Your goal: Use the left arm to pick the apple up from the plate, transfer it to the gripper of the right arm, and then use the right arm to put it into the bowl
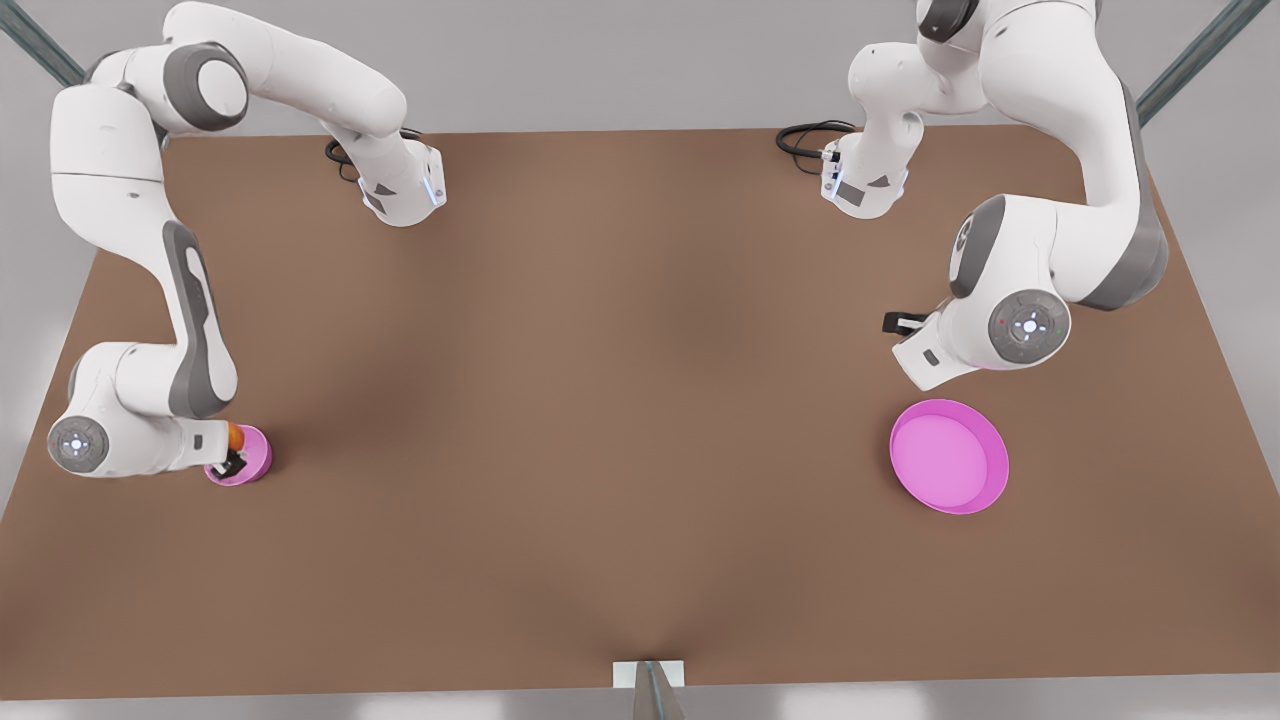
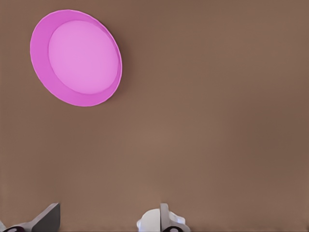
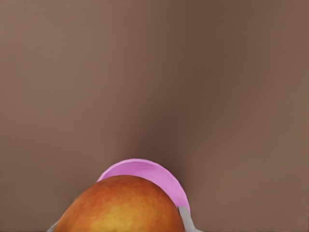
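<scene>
Over the bowl (image 1: pixel 243 457), at the front view's left side of the brown surface (image 1: pixel 600 400), the right gripper (image 1: pixel 234 452) hangs with its fingers (image 3: pixel 186 218) clenched on the apple (image 1: pixel 236 436). The apple sits between them just above the bowl's opening; whether it touches the bowl's rim cannot be told. In the right wrist view the apple (image 3: pixel 120 205) shows an orange-red skin with a yellow patch low down, and the pink rim of the bowl (image 3: pixel 159 176) curves out from behind it.

Far from the bowl, across the surface toward the front view's right, lies the plate (image 1: pixel 949 457), flat and with nothing on it. The left gripper (image 1: pixel 897 323) hovers just beside the plate, on the side away from the front edge of the surface, raised above it and apart from it. In the left wrist view its fingers (image 2: pixel 48 218) stand spread and released, holding nothing, with bare surface between them and the plate (image 2: pixel 43 72) well off to one side.
</scene>
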`<state>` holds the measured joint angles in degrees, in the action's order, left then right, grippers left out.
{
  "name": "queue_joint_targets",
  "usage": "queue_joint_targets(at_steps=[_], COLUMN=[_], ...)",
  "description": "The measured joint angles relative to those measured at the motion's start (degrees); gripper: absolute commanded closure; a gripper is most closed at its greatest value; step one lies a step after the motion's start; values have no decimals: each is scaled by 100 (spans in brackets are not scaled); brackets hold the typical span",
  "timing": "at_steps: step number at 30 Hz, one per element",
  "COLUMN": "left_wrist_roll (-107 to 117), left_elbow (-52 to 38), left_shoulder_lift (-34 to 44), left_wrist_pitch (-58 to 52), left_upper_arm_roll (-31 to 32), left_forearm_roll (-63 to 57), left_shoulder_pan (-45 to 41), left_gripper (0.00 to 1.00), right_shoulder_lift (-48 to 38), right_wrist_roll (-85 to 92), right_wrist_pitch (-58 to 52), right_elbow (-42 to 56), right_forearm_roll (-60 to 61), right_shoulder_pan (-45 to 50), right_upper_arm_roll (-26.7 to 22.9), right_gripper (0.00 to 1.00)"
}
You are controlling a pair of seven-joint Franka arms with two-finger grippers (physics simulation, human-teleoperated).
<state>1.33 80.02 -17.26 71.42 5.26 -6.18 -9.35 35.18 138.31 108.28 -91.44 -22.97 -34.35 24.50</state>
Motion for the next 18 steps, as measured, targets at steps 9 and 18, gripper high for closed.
queue_joint_targets(at_steps=[9,18], left_wrist_roll=[46,78], left_elbow=[-33,-20], left_shoulder_lift=[26,72], left_wrist_pitch=[70,-6], left_upper_arm_roll=[16,22], left_forearm_roll=[-9,19], left_shoulder_pan=[57,55], left_gripper=[0,0], right_shoulder_lift=[28,138], right_wrist_roll=[664,1124], right_wrist_pitch=[1004,1418], right_elbow=[-486,-475], right_forearm_roll=[520,743], right_shoulder_pan=[-9,-92], right_upper_arm_roll=[-457,-496], right_gripper=[32,0])
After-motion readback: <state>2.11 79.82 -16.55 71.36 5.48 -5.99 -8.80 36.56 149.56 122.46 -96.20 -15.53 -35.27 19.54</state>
